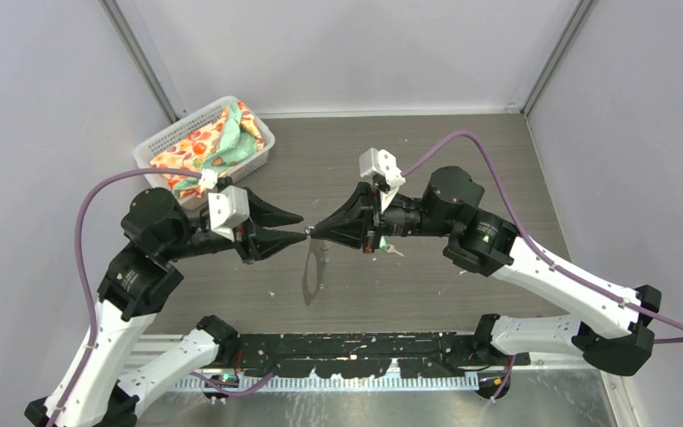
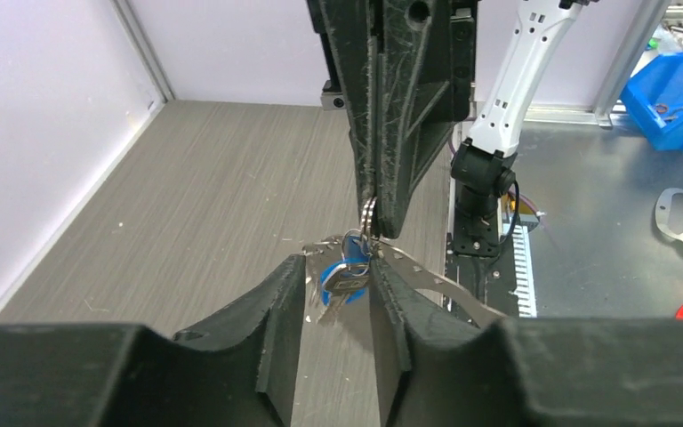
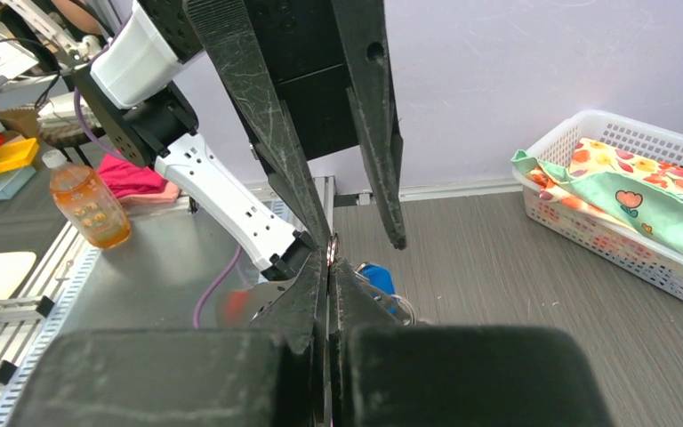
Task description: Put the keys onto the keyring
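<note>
Above the middle of the grey wood-grain bench (image 1: 462, 169), we see the keyring (image 2: 431, 280), a thin grey metal loop with a long flat metal tag. It hangs with its long axis downward from the right fingers (image 2: 396, 133), which are closed on its top. The blue-headed key (image 2: 345, 277) dangles between the left fingers (image 2: 267, 311), which are spread apart. The left arm (image 1: 156, 227) and right arm (image 1: 462, 213) reach inward, black tips nearly meeting.
</note>
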`<state>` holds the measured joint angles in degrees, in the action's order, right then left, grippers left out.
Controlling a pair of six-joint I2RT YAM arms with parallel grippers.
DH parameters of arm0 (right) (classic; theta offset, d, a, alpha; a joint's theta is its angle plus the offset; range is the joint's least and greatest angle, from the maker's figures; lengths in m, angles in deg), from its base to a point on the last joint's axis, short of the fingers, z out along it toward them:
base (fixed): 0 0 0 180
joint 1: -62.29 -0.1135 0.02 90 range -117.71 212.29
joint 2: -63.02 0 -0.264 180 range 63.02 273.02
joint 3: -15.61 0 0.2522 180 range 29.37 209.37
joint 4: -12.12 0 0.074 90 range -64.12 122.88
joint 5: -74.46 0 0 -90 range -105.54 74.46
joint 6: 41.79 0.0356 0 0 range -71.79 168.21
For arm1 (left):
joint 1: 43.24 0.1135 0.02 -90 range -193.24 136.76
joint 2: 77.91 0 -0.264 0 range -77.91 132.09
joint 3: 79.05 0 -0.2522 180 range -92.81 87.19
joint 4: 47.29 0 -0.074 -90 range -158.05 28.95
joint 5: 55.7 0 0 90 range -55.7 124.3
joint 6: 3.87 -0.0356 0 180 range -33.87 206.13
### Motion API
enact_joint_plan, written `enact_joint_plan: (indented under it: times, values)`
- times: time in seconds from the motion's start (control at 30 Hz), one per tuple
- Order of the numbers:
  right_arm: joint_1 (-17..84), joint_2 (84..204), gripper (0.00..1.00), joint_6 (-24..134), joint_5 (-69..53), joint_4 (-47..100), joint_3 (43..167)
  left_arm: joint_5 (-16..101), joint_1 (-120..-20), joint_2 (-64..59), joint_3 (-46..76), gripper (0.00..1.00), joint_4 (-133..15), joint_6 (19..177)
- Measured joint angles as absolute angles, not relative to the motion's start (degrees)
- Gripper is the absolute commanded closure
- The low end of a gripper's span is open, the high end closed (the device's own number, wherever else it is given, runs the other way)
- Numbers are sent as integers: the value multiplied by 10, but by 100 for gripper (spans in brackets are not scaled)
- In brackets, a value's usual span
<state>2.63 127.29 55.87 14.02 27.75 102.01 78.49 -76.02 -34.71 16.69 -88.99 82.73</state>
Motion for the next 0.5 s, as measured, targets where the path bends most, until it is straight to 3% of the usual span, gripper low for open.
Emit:
enact_joint_plan:
  times: [0.3, 0.5]
  values:
    - [26, 1283, 99, 559, 146, 281, 1029, 837, -760, -342, 167, 65, -891, 827]
    - [26, 1283, 99, 557, 146, 283, 1031, 866, -760, -337, 166, 85, -893, 824]
